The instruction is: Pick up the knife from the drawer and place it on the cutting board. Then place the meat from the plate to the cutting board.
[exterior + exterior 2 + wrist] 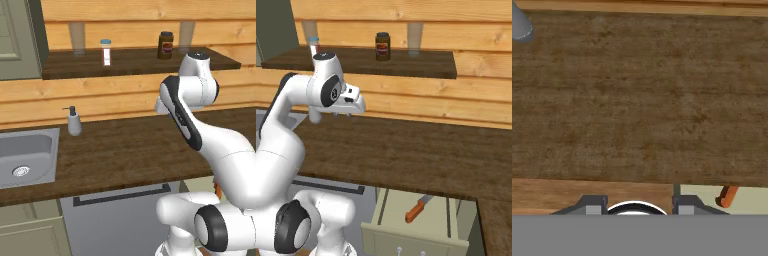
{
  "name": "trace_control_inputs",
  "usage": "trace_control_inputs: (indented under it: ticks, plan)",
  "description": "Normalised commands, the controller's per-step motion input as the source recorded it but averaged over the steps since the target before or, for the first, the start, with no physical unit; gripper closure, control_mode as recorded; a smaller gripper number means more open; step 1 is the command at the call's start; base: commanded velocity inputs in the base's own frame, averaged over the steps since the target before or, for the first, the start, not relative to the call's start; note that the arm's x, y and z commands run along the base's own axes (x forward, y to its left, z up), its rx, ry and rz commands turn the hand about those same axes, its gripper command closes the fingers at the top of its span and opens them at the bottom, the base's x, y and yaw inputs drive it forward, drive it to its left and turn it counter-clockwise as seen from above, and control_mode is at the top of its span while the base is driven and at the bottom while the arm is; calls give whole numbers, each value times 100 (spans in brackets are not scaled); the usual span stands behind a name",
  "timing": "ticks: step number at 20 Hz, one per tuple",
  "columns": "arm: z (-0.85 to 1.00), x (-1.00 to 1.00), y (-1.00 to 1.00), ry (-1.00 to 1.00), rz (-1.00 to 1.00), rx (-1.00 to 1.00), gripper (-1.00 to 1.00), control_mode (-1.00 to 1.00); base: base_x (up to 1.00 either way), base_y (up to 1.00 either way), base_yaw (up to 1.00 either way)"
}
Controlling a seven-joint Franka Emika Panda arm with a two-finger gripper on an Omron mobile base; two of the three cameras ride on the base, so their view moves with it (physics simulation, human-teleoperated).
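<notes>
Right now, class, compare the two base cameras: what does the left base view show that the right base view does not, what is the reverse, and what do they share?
Left base view alone: the sink and the soap dispenser beside it.

Right base view alone: a clear view of the open drawer with the knife lying inside.

Both: the wooden counter, the shelf carrying the dark jar and the white bottle, plus the arm.

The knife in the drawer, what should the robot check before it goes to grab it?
1. Pale drawer pulled open: ok.
2. Small knife with reddish-brown wooden handle and grey blade lying in the drawer, nothing on it: ok.
3. Gripper over the knife: not ok, it hangs above the dark wooden counter.
4. Gripper holding nothing: ok.
5. Jaws wide enough for the handle: ok.
6. Cutting board ready: cannot tell.
</notes>
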Motion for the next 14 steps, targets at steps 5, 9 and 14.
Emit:
trace_control_inputs:
  ticks: [5,9,14]
  plan:
    - [-6,-26,-25,-2,-3,2,-100,-100,0,0,0]
    - [-43,-84,-72,5,-14,8,-100,-100,0,0,0]
    - [-75,-69,-71,28,-16,5,-100,-100,0,0,0]
